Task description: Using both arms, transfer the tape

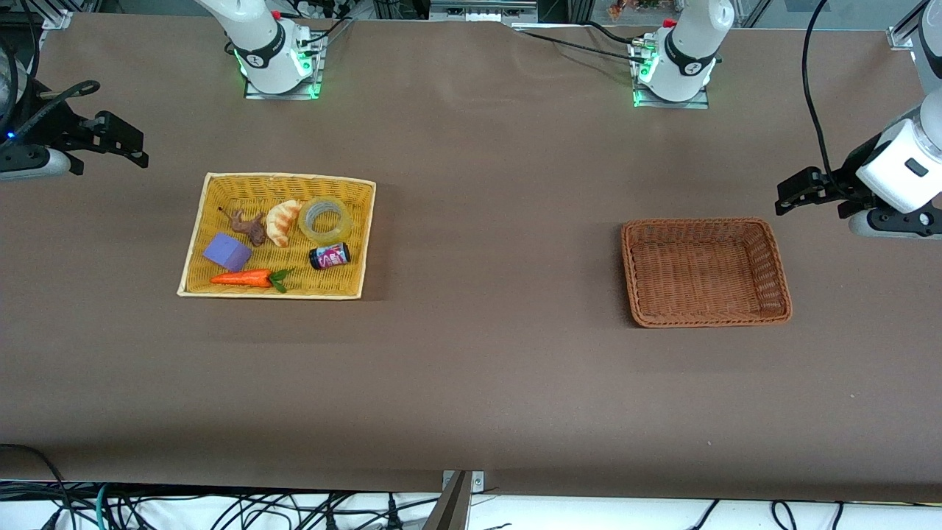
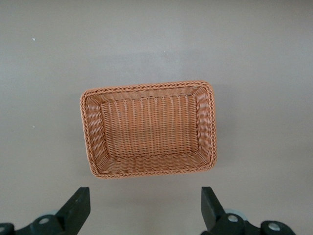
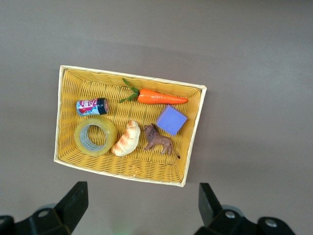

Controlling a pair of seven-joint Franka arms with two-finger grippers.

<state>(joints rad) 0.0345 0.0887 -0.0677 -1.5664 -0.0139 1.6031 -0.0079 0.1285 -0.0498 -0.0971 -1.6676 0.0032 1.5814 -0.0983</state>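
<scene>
The tape (image 1: 324,237), a yellowish translucent ring, lies flat in the yellow wicker basket (image 1: 287,177) toward the right arm's end of the table, beside a croissant (image 1: 282,222). It also shows in the right wrist view (image 3: 78,139). My right gripper (image 1: 121,140) hangs open and empty off to the side of that basket, high above the table; its own view (image 3: 142,200) shows the jaws wide apart. My left gripper (image 1: 791,193) is open and empty, up beside the brown wicker basket (image 1: 705,320), with its jaws wide apart in its own view (image 2: 144,203).
The yellow basket (image 3: 129,77) also holds a small dark can with a pink label (image 1: 329,256), a brown toy animal (image 1: 249,226), a purple block (image 1: 227,252) and a carrot (image 1: 243,278). The brown basket (image 2: 146,86) has nothing in it.
</scene>
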